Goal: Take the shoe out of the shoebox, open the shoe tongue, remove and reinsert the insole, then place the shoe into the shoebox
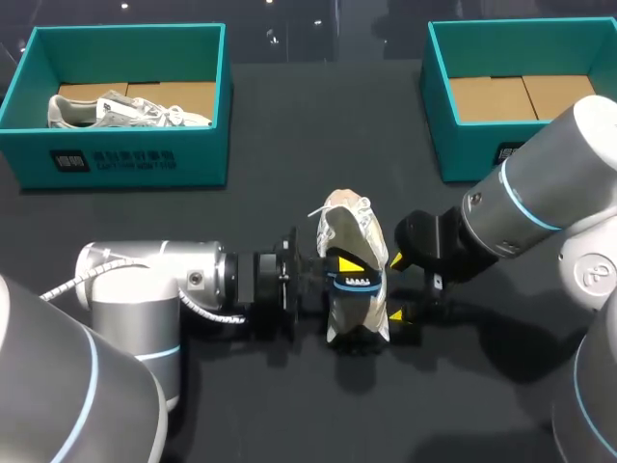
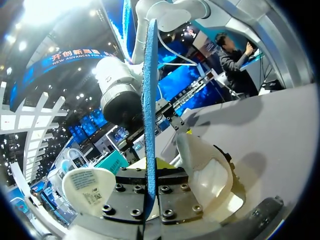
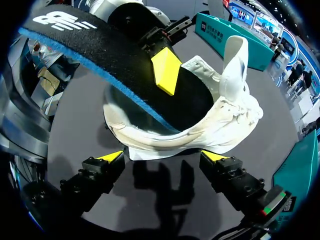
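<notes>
left tool (image 1: 345,265) pinches the white-logoed insole (image 3: 100,45) at the shoe (image 3: 225,115); right tool (image 3: 164,157) gapes empty.

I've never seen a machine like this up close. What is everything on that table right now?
shoeboxes: two, teal, at the table's far side; left shoebox, right shoebox showing only its cardboard floor.
shoes: two, white; boxed shoe lying in the left shoebox, middle shoe on the table between the arms.
insole: one, black on top, blue underneath, slanting up out of the middle shoe.
table: one, dark.
left end effector: yellow-tipped, shut on the insole.
right end effector: yellow-tipped, open, just short of the middle shoe.
</notes>
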Available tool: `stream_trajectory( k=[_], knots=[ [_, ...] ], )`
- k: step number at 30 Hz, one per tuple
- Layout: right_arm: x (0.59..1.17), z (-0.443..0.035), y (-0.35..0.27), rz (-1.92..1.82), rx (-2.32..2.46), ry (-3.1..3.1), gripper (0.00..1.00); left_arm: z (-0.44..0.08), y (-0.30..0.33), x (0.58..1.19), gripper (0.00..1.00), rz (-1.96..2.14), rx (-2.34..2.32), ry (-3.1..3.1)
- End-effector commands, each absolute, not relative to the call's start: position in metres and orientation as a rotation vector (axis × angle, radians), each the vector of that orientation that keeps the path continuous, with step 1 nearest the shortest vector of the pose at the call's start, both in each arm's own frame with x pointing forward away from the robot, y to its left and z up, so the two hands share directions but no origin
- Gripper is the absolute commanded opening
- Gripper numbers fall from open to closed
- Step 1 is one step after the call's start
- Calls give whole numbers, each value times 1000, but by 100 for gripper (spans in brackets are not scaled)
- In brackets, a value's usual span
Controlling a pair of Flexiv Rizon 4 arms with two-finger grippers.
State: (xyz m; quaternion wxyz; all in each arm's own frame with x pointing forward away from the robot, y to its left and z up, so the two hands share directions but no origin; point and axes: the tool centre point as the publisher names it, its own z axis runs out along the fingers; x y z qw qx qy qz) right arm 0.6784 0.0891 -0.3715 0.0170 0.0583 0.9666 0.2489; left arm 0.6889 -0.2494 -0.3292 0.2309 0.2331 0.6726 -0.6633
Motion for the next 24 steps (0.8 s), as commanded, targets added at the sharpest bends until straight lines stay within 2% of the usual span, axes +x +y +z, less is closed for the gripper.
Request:
stream_trajectory(
  k=[1, 19, 20, 21, 24],
  knots=[
    [677, -372, 88, 774, 181, 3002, 100, -336, -254, 695, 0, -1811, 622, 1862],
    [677, -372, 88, 774, 181, 3002, 100, -335, -253, 696, 0, -1773, 569, 1934],
    [677, -372, 88, 774, 181, 3002, 100, -332, -252, 695, 4, -1786, 556, 1939],
    [677, -372, 88, 774, 181, 3002, 100, -330, -252, 694, 11, -1784, 557, 1938],
    [677, -372, 88, 774, 181, 3002, 100, -325, -253, 691, 20, -1782, 556, 1946]
  ],
)
